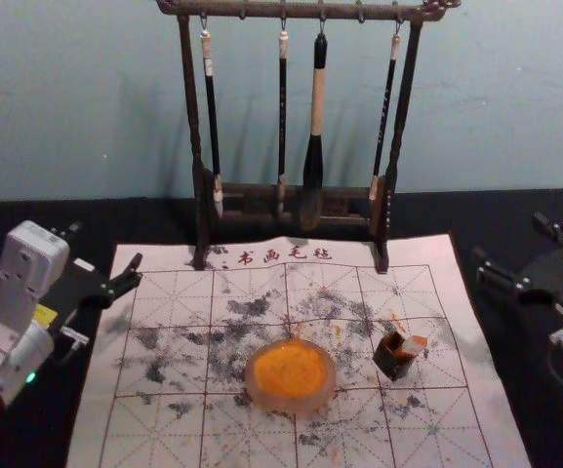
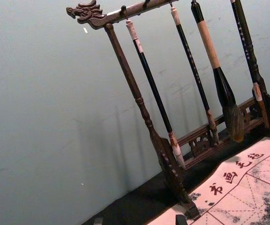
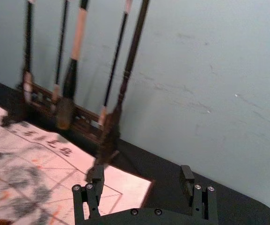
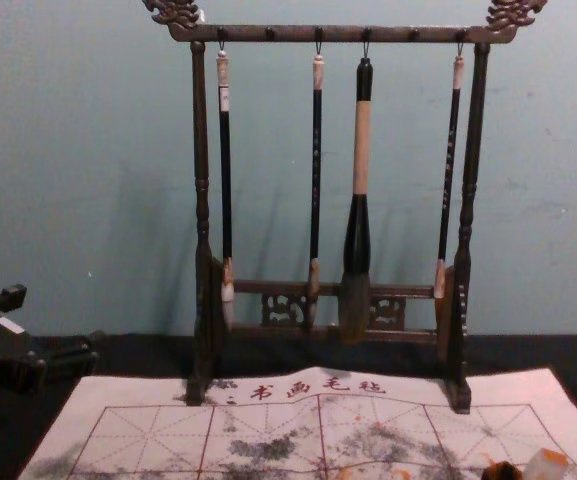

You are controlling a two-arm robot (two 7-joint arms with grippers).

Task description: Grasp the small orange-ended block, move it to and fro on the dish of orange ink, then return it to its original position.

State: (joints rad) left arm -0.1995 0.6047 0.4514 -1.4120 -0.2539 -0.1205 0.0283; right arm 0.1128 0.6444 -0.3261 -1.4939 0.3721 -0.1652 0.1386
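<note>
One orange-ended block (image 1: 415, 344), ungripped, by the dark holder (image 1: 392, 361), right of the ink dish (image 1: 293, 403): with my right claw (image 1: 508, 237) open beyond the mat (image 1: 494, 424) and left claw (image 1: 105, 252) open at its left, I judge grasp, inking and return outstanding.

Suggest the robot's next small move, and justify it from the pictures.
Probably reach the right gripper toward the pale, orange-ended block, jaws apart. The block sits right of the orange ink dish, on that arm's side, and the gripper waits open and empty beyond the mat's right edge.
</note>
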